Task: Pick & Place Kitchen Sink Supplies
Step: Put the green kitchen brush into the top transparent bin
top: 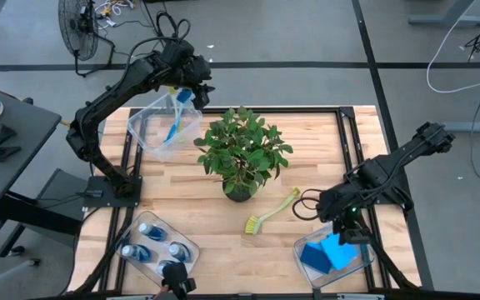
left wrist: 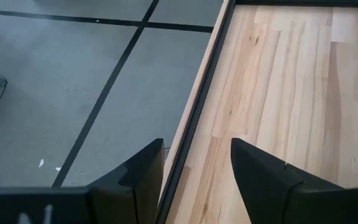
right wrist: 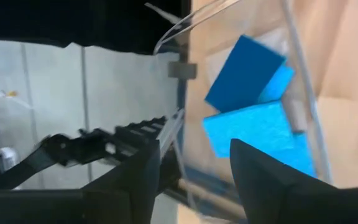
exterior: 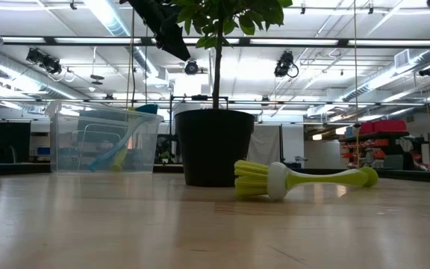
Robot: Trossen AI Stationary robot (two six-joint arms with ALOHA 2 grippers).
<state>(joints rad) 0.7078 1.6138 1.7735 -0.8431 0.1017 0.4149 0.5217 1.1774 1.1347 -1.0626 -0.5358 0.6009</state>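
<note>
A yellow-green dish brush [top: 272,212] lies flat on the table right of the potted plant [top: 242,154]; the low view shows the brush [exterior: 304,179] on its side. Blue sponges [right wrist: 247,127] lie stacked in the clear bin [top: 365,265] at the near right. My right gripper [right wrist: 194,168] hangs open just above them [top: 348,232], holding nothing. Blue bottles [top: 152,242] stand in a near-left bin. My left gripper [left wrist: 197,168] is open and empty at the far left [top: 197,92], beside a clear bin [top: 152,133] in which a brush [exterior: 122,153] leans.
The plant in its black pot [exterior: 213,146] stands mid-table between the arms. Black rails [top: 345,142] frame the table. Bare wood lies between the plant and the near bins. A black clamp [top: 176,279] sits at the near edge.
</note>
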